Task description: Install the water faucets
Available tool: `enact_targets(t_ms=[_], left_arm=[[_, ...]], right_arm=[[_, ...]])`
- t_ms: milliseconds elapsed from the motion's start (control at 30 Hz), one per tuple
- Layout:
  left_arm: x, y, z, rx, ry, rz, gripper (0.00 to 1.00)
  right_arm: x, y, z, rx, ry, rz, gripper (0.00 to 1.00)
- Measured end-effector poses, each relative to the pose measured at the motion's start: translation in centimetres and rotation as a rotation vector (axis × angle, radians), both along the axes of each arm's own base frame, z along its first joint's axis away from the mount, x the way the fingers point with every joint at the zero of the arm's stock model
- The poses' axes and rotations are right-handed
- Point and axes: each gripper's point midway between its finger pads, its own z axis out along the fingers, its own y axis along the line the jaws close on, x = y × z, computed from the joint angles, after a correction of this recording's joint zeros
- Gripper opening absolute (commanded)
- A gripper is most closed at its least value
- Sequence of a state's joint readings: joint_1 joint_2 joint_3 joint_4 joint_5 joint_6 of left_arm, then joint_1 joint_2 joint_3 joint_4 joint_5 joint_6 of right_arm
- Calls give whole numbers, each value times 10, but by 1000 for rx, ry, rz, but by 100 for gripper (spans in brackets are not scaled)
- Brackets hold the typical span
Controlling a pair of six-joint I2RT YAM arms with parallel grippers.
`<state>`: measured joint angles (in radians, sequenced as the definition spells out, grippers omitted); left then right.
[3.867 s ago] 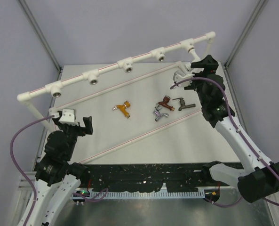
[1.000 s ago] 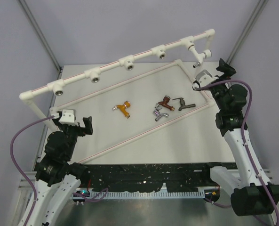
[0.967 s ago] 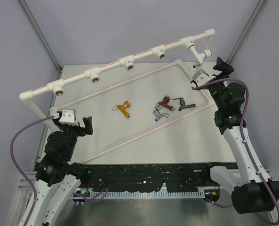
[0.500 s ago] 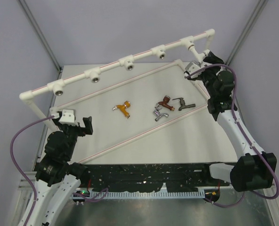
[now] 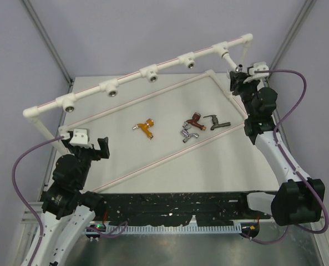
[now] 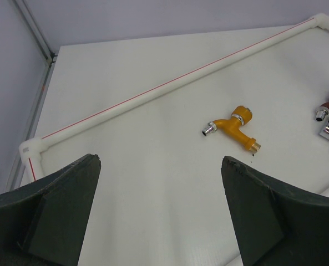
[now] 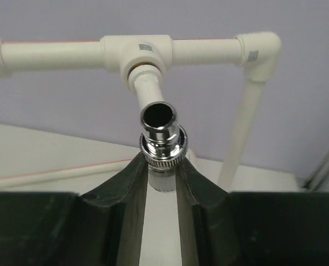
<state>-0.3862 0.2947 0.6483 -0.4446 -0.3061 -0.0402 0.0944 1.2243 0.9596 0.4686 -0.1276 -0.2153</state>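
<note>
Faucet at socket: right gripper [image 7: 161, 166] clamped on white faucet [image 7: 160, 143], chrome nozzle facing wrist camera, white stem apparently seated in end tee socket [image 7: 137, 51] of pipe frame [image 5: 131, 78]. Left gripper [image 6: 160, 166] hangs empty, jaws wide apart, above table [image 6: 125, 72]. Orange-gold faucet [image 6: 233, 126], copper-brown faucet [image 5: 194, 119], chrome faucet [image 5: 187, 133], dark bronze-grey faucet [image 5: 215, 122] lie mid-table, uninstalled. Likely light, rigid, slick on plated parts; you grip each across body, clear of lever, stem square to socket.

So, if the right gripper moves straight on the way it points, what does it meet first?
Probably the white tee socket on the pipe frame, met by the faucet it holds; depth unclear.
</note>
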Motion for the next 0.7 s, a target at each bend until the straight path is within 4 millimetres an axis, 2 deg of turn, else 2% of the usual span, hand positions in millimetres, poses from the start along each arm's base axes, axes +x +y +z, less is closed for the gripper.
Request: enact_targets(t_ms=[133, 333, 433, 533, 700], left_arm=[[0, 0, 0, 0, 0, 0, 94], [0, 0, 0, 0, -1, 0, 94], [0, 0, 0, 0, -1, 0, 94], [0, 0, 0, -1, -1, 0, 95], [0, 0, 1, -1, -3, 0, 94]], right_arm=[[-4, 1, 4, 459, 51, 42, 5], [-4, 6, 12, 1162, 118, 204, 6], [1, 9, 21, 1405, 133, 310, 13], [1, 10, 25, 1485, 152, 372, 25], [-8, 6, 26, 1419, 163, 346, 57]])
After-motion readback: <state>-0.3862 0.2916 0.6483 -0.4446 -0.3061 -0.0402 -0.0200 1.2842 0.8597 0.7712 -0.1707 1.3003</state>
